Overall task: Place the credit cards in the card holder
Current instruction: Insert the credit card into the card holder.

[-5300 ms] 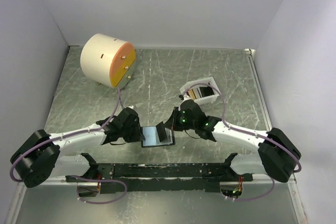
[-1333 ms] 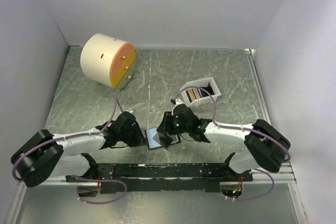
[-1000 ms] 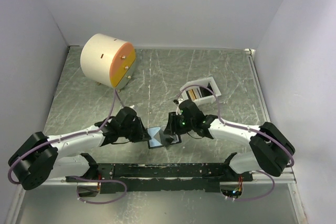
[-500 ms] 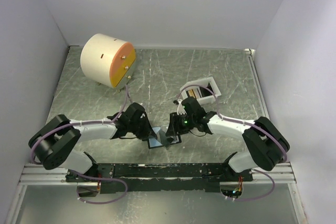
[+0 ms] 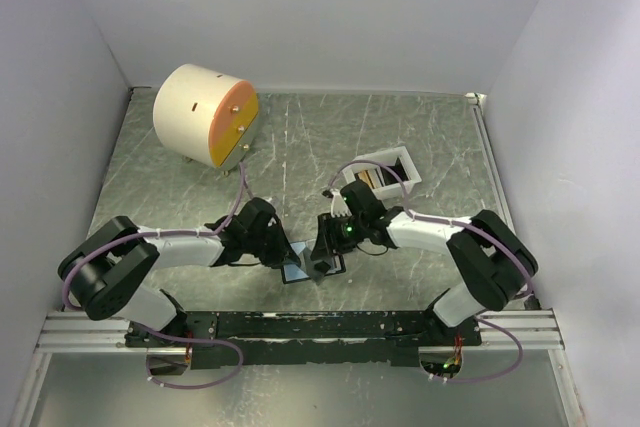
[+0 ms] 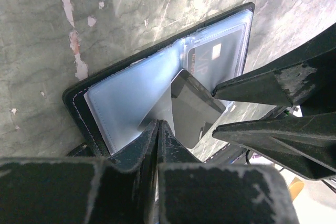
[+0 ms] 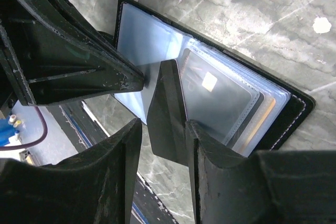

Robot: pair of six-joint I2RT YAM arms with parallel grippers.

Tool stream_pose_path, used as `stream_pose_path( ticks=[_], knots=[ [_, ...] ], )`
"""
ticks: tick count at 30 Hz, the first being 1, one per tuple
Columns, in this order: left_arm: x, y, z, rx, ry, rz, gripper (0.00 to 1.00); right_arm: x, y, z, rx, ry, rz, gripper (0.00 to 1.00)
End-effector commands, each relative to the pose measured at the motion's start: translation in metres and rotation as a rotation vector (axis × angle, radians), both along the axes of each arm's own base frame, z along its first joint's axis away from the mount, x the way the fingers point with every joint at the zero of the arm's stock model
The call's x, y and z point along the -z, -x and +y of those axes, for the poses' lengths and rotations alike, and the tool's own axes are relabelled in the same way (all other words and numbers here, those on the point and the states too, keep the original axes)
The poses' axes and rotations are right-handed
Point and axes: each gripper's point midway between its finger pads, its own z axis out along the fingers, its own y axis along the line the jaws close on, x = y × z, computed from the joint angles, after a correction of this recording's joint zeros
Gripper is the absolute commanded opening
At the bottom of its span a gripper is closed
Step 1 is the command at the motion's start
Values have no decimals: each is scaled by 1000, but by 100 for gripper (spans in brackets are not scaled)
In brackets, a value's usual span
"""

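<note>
The black card holder [image 5: 297, 270] lies open on the table between both grippers, its clear sleeves showing. My left gripper [image 6: 158, 123] is shut on the edge of one clear sleeve [image 6: 131, 90] and lifts it off the card holder [image 6: 79, 100]. My right gripper [image 7: 164, 123] is part open around a dark credit card [image 7: 167, 103], which tilts with its far end at the lifted sleeve's mouth. In the left wrist view that card [image 6: 197, 111] sits between the right fingers [image 6: 273, 85]. Another card [image 7: 220, 93] with a white square is inside a sleeve of the card holder [image 7: 300, 109].
A white tray [image 5: 402, 159] with more cards [image 5: 370, 179] stands just behind the right gripper [image 5: 322, 252]. A big cream cylinder [image 5: 205, 115] with an orange face sits at the back left. White walls enclose the table; the black base rail runs close in front of the holder.
The left gripper has closed on the clear sleeve and its arm has folded in toward the holder. The right gripper with the card has come down toward the sleeve.
</note>
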Motion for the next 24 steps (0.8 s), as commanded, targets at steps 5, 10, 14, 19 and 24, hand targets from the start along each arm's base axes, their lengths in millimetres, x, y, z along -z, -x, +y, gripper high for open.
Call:
stream_pose_path(
  ticks=[5,10,14,19,24],
  knots=[
    [12,8,11,-7,-35,20,12,15,8,-1,-37,39,89,38],
    [-6,6,11,-14,-16,-10,18,7,0,-11,43,91,63,38],
    [-11,3,13,-25,-29,-34,17,1,2,-23,133,128,75,38],
    [-4,3,10,-12,-32,-18,15,-1,9,-30,228,106,97,39],
    [5,4,12,-16,-47,-3,14,8,9,-29,204,121,103,39]
  ],
)
